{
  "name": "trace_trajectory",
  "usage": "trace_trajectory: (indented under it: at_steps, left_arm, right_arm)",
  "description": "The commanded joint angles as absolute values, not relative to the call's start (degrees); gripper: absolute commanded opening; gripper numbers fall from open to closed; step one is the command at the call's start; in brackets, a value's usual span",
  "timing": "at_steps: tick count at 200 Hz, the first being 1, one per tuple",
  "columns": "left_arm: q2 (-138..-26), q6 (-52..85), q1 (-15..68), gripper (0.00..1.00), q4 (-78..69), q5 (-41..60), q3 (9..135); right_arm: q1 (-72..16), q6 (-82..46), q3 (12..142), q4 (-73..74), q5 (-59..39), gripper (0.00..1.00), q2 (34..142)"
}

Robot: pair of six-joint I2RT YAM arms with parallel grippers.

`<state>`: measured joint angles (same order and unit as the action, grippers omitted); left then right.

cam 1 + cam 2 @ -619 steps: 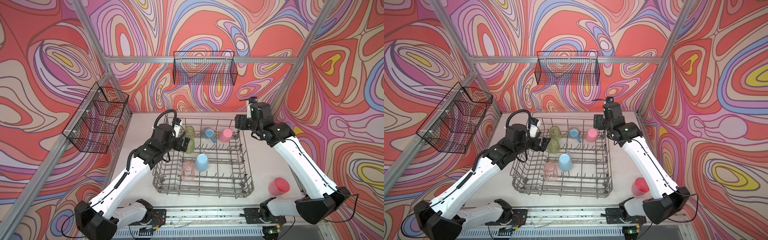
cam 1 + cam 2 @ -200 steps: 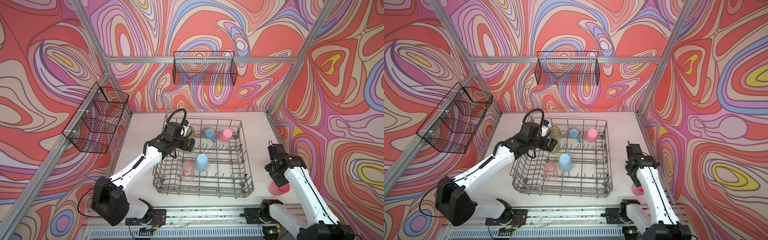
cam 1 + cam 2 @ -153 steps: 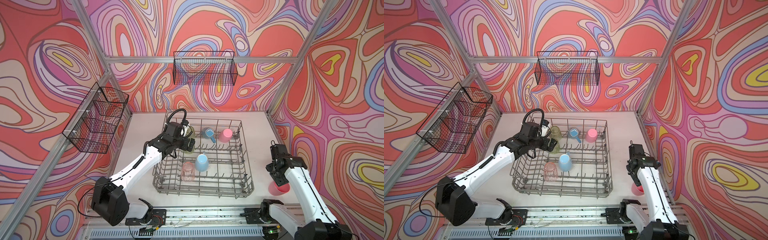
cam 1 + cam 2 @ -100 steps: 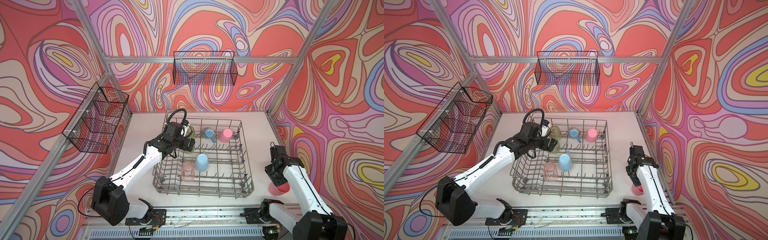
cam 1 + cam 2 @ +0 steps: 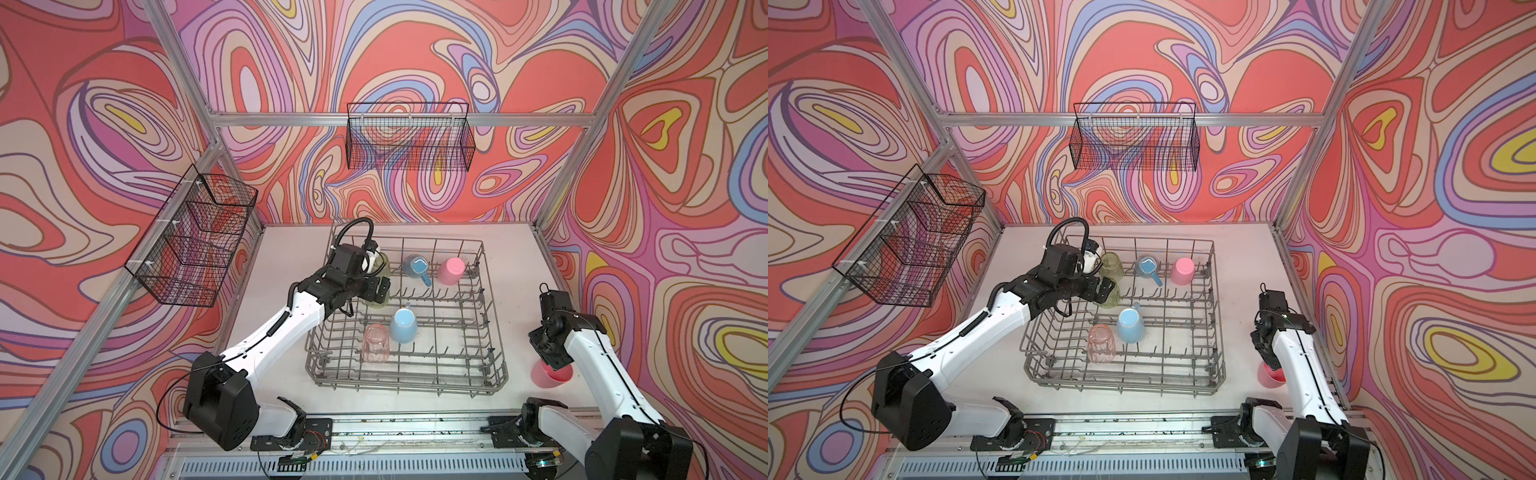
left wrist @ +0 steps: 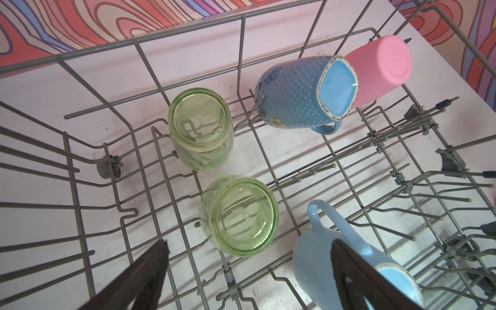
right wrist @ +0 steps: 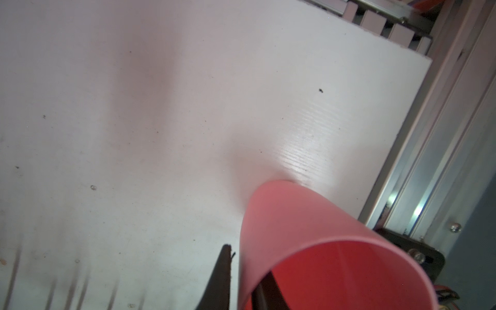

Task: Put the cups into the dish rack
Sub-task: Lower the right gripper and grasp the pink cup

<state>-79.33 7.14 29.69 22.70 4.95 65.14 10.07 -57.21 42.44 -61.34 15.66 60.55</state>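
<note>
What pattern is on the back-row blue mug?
The back-row blue mug has pale dots and small flowers; left wrist view shows it best.

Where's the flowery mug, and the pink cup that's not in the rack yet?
Flowery blue mug [image 6: 292, 99]: left wrist view, dotted side.
Unloaded pink cup [image 7: 308, 220]: right wrist view, outer wall.

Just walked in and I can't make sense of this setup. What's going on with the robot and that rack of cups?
The robot is loading cups into the dish rack. Six are already in it. The right gripper is pinching the wall of the last pink cup, one finger inside and one outside. That cup is on the table to the right of the rack. The left gripper hangs open inside the rack, just above a green glass.
</note>
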Motion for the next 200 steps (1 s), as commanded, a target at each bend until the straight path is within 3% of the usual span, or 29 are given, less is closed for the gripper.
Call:
trace_trajectory:
  at_steps: [1, 94, 147, 200]
  left_arm:
    - [-78.8, 7.2, 29.9, 0.96, 21.6, 5.7, 64.8]
    - [-77.4, 7.0, 29.8, 0.97, 23.0, 7.9, 66.2]
    - [-77.2, 7.1, 29.1, 0.97, 24.2, 9.0, 68.7]
    - [-79.3, 8.9, 29.0, 0.97, 24.3, 10.6, 72.6]
  right_arm:
    - [10.4, -55.8, 44.8, -62.2, 18.2, 0.09, 60.4]
    - [10.4, -46.8, 68.2, -62.2, 28.0, 0.05, 65.6]
    - [10.2, -40.5, 78.9, -55.8, 23.2, 0.0, 72.7]
    - [9.2, -30.3, 80.5, -43.6, 8.3, 0.0, 73.3]
